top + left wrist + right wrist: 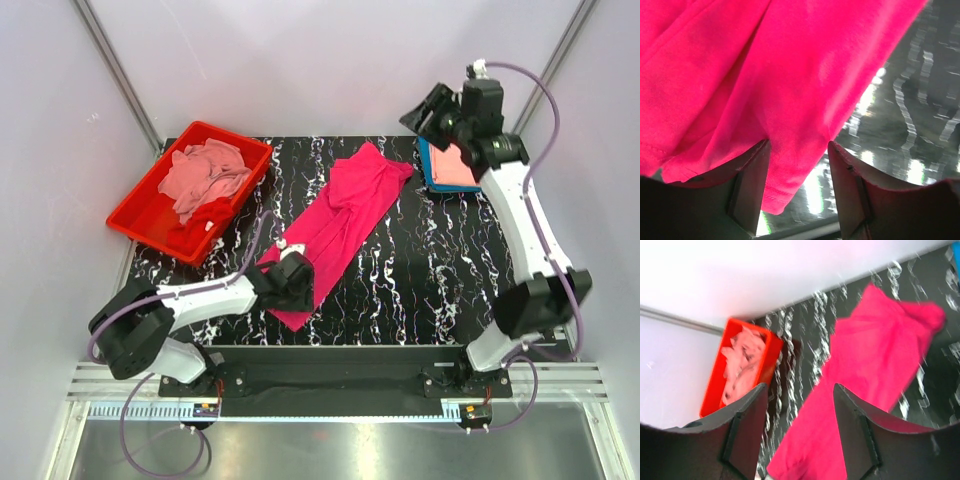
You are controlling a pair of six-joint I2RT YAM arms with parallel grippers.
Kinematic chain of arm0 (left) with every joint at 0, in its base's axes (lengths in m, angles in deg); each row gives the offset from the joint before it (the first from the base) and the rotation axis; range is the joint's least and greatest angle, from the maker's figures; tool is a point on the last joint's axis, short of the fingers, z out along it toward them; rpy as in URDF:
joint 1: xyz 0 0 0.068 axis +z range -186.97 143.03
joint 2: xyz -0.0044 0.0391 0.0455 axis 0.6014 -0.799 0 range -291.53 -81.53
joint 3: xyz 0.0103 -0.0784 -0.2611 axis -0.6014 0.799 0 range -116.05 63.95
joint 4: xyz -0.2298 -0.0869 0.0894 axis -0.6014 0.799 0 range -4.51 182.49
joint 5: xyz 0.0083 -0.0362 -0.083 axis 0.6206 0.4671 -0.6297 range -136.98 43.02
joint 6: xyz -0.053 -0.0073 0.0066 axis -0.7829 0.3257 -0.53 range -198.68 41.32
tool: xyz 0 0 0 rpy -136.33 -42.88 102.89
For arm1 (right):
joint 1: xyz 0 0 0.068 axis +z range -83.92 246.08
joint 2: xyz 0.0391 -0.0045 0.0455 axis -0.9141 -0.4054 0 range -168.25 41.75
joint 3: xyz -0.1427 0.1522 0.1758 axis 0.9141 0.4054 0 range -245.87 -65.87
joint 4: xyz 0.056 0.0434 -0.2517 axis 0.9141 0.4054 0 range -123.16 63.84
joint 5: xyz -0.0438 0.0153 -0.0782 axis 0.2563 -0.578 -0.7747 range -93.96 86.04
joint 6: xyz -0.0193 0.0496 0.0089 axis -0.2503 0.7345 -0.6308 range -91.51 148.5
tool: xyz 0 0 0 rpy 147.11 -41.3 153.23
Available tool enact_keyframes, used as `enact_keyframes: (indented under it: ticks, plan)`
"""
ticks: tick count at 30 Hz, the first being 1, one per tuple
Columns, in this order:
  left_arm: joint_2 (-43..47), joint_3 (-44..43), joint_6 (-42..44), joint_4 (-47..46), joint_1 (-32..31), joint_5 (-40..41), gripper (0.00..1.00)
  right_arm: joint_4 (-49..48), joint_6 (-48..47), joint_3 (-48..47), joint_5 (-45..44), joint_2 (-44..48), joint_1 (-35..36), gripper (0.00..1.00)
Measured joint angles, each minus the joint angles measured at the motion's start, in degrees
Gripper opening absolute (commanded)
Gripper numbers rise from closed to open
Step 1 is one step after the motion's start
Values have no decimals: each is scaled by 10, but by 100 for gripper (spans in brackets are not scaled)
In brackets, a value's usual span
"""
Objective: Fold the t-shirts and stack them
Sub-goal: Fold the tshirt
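Light, limp and quick to bunch, the hot-pink cloth t-shirt (340,215) lies on the black marbled bench (420,290) right of the red plastic tray (150,238), probably best pinched at the hem corner between the left hand's (799,145) parted fingers (752,185); the right hand (800,387) gapes empty.

A: The hot pink t-shirt (340,225) was soft knit cloth, matt all over, with a stitched hem and loose creases.
B: And the bench (430,290) under it was glossy black with white marbling, throwing back lamp glare.
A: The tray (140,215) looked like hard red plastic, smooth with a slight sheen.
B: Crumpled matt cloth lay in it: a dusty pink tee (205,172) and a red tee (195,215).
A: The fingers (752,185) of the left end effector (799,150) were dark and matt, plastic by the look.
B: The rail (330,385) at the near edge was bare ribbed metal, and the sheet (330,440) below it was brushed and shiny.
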Motion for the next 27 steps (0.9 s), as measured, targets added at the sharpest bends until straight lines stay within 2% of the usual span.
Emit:
enact_keyframes:
  ticks: [6,9,13,17,22,27]
  plan:
    - [6,4,-111,-12,-109,-9,57,21,0,209,-14,119,-1,64]
    - [-2,-16,-158,6,-164,-8,61,41,-8,284,-16,131,-4,64]
    - [-11,-47,-204,43,-205,5,61,40,-27,339,4,132,-14,63]
    - [-7,-51,-222,73,-220,19,62,-10,-42,336,43,93,-22,59]
    - [21,-66,-198,108,-219,49,63,-86,-47,261,70,-61,-42,46]
    - [25,-115,-142,123,-219,93,62,-110,-40,168,74,-201,-78,43]
